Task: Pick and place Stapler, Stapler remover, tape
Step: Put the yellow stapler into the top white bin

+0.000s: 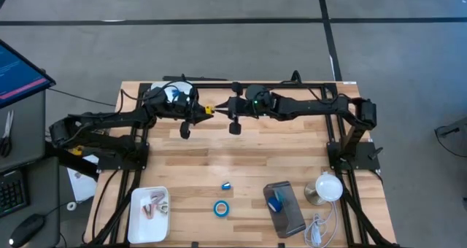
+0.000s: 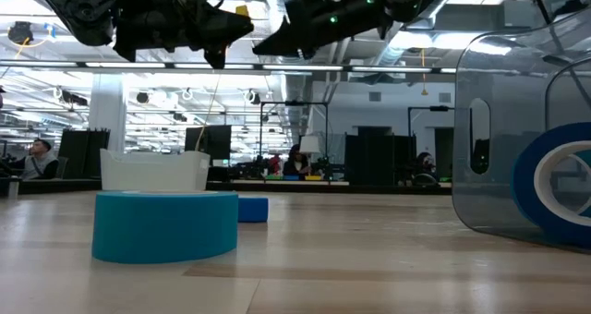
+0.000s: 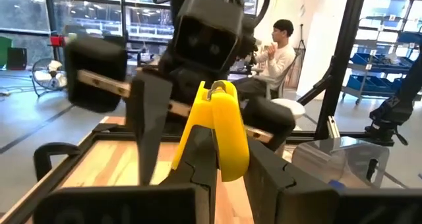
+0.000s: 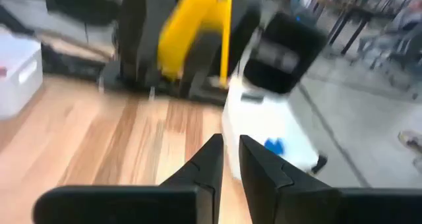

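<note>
Yellow plastic staple remover is clamped in the left gripper fingers, raised above the far middle of the wooden surface. Right gripper faces it nearly tip to tip, fingers almost closed and empty. Blue tape rolls: one flat near front edge, a smaller one just behind, a third inside the clear bin. White tray sits front left.

Both raised arms crowd the table's far edge; bare boards mid-table.
</note>
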